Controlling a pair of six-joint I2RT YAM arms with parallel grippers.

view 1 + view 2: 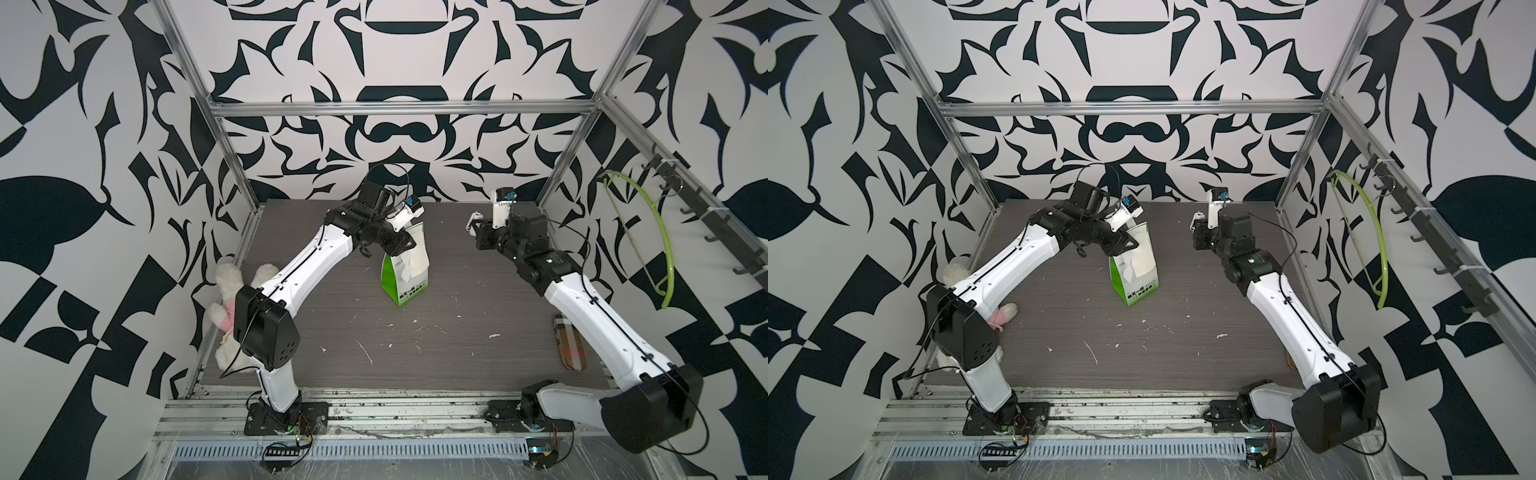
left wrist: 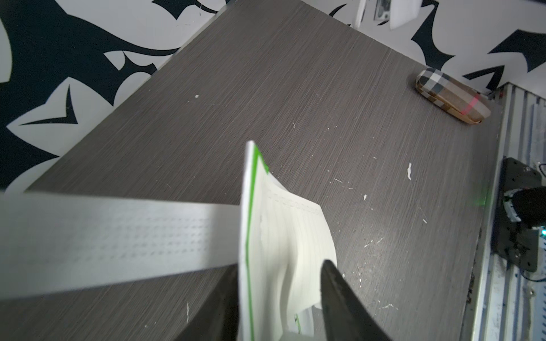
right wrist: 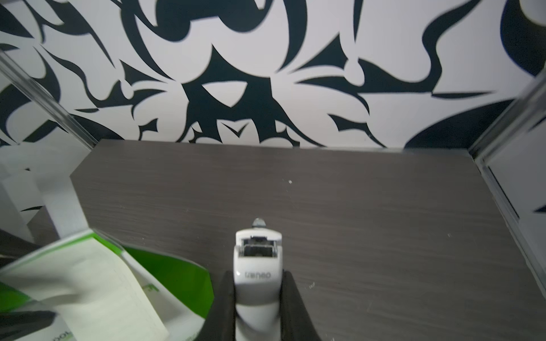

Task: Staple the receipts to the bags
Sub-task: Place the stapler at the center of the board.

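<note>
- Small white paper bag with green sides and green lettering (image 1: 401,286) (image 1: 1133,282) stands upright on the grey wood-grain table (image 1: 415,365), toward the far middle.
- Thin cream-white paper receipt with faint printed lines (image 1: 417,259) (image 1: 1142,262) lies against the bag's upper front face, curled and bulging away from it. I cannot tell whether a staple holds it.
- Left hand (image 1: 405,245) is at the bag's top edge.
- In the left wrist view its two dark fingers (image 2: 339,301) stand apart. The bag's rim (image 2: 245,236) and the receipt (image 2: 295,236) pass through the gap between them (paper looks slack, not pinched).
- Right hand (image 3: 257,276) is clamped on a small white plastic stapler (image 3: 257,257) (image 1: 473,219), one finger on each flank.
- The stapler's open mouth faces the far patterned wall. It is raised above the table, near the far edge and well apart from the bag, on the robot's right.
- In the right wrist view the bag's green side (image 3: 177,274) and the receipt (image 3: 112,283) show beside the hand, blurred.
- White and pink plush toy (image 1: 228,291) lies at the table's left edge, partly behind the left arm.
- Tan checked oblong case (image 2: 452,99) (image 1: 571,345) lies near the right front corner.
- Lime-green hanger (image 1: 656,232) hangs from the hook rail on the right wall.
</note>
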